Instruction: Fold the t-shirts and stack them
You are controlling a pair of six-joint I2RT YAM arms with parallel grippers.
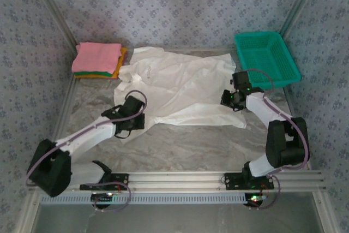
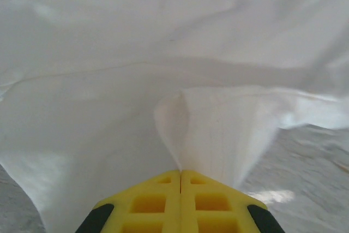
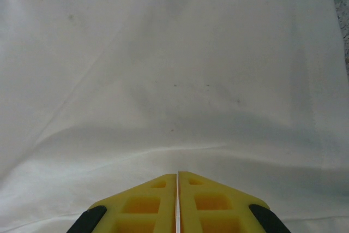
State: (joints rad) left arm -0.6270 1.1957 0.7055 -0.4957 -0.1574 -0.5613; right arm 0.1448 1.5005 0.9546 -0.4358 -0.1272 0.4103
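The shirt lies spread across the middle of the desk, the stack just beside its far-left corner, the basket behind its right end, the left gripper on its near-left edge, the right gripper on its right edge.

Chest mark on thin white cotton t-shirt too small to read; its cloth runs off the wrist views' edges. Mostly hidden under folded pink shirt: folded green shirt, folded orange shirt, edges only. Unclear whether cloth sits between slightly open fingers of right gripper.
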